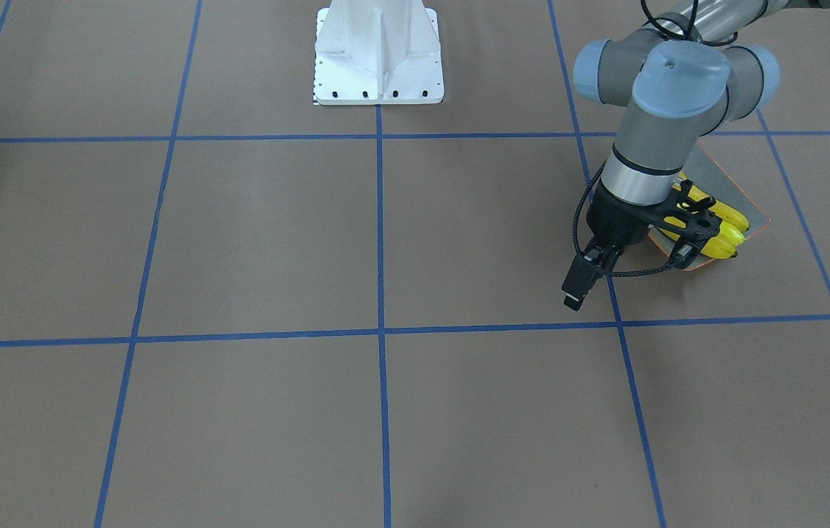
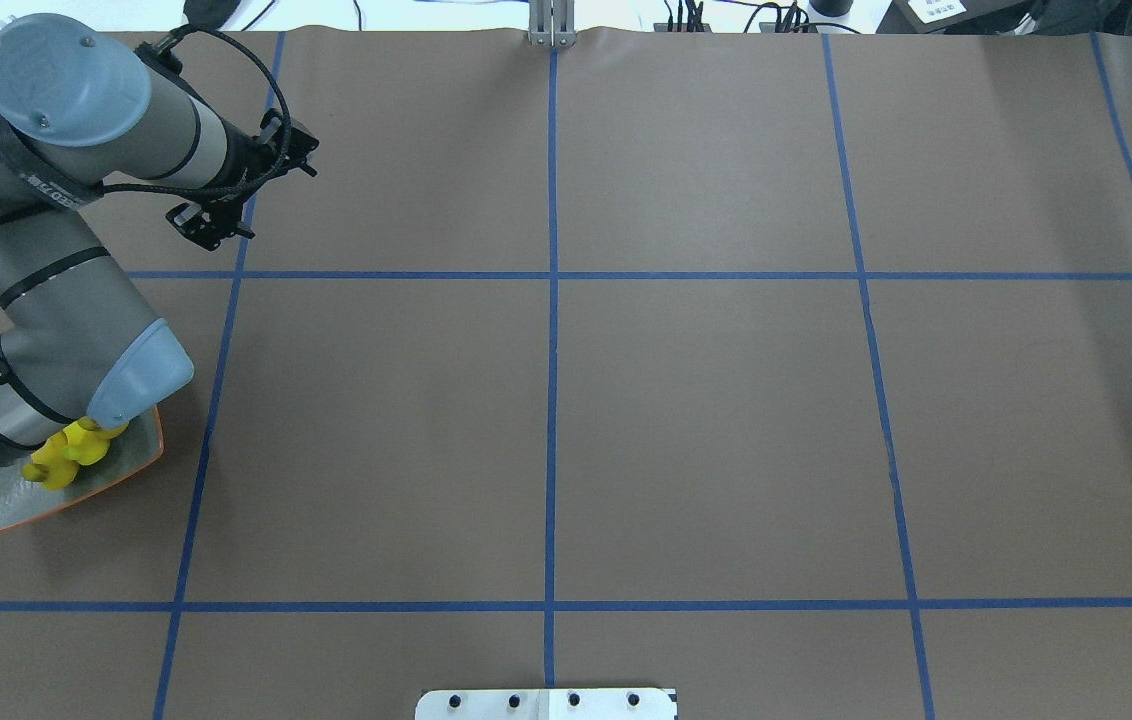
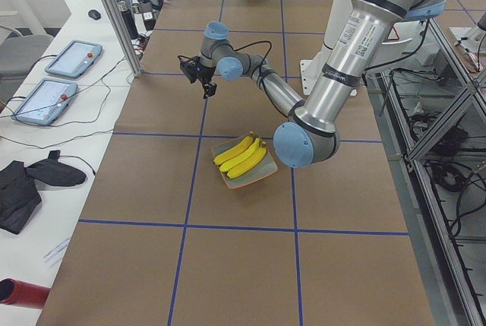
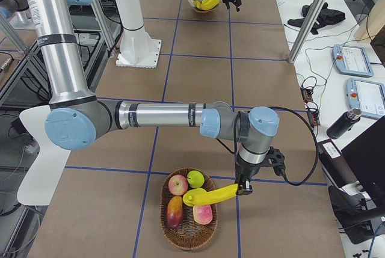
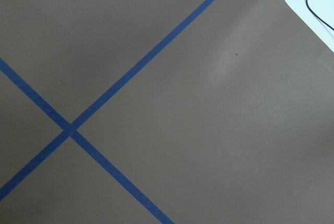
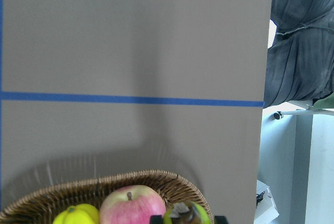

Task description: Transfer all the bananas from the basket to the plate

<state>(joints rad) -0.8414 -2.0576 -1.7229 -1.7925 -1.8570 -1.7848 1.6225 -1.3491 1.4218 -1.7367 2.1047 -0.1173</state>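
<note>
while one banana hangs just over the basket, pinched at one end by the right gripper, three other bananas lie on the plate at the opposite end of the table, so the job looks mostly done. the held banana lies nearly level, with its long axis running across the table's width. its gripped end sits over the basket's rim on the operators' side, and its free end points back toward the robot, over the middle of the basket, with the curve sagging downward. on the plate the three lie side by side, their long axes parallel and slanted corner to corner across the dish. no further banana shows among the fruit in the basket, an apple and a few other round pieces, though part of the basket is hidden. this one is therefore probably the last, and what remains is to get it across to the plate, well apart from here, and set it beside the rest. the right gripper's fingers are clenched on the banana's tip, as the bottom edge of the wrist view shows. the left gripper hovers above bare table near the plate with nothing visible in it, and its fingers are spread wide open.
</note>
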